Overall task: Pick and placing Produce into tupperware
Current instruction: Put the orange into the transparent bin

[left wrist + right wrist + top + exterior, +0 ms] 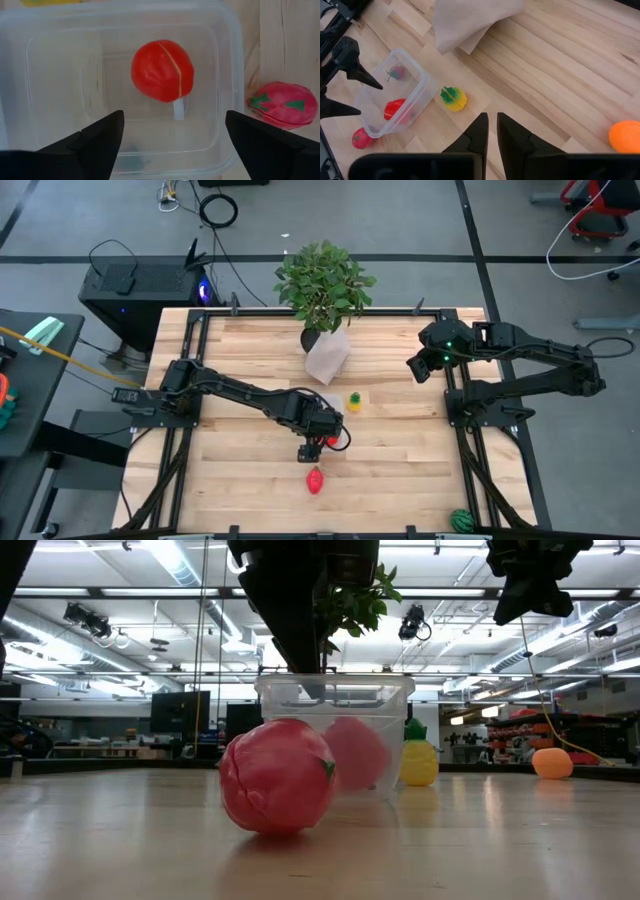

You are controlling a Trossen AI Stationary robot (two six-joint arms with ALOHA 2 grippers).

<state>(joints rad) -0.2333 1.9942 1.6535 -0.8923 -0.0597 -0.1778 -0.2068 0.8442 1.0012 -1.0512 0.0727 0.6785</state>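
Note:
The clear tupperware [228, 35] stands at mid-table, and a red tomato-like piece of produce [162, 70] rests on its floor. My left gripper [173, 117] hovers open above the tub, pointing steeply down, with its fingers apart over the tub and touching nothing. Just outside the tub's near wall, a pinkish-red piece with green leaves [282, 105] lies on the table [315, 480]. A yellow piece [354, 401] lies just right of the tub. My right gripper [492, 120] waits shut, raised at the table's right side [415, 370].
A leafy potted plant [322, 280] in a dark pot [328, 355] stands at the far middle. An orange piece [625, 135] lies toward the right and a striped green one [460, 520] sits at the near right corner. Bare wood lies near left.

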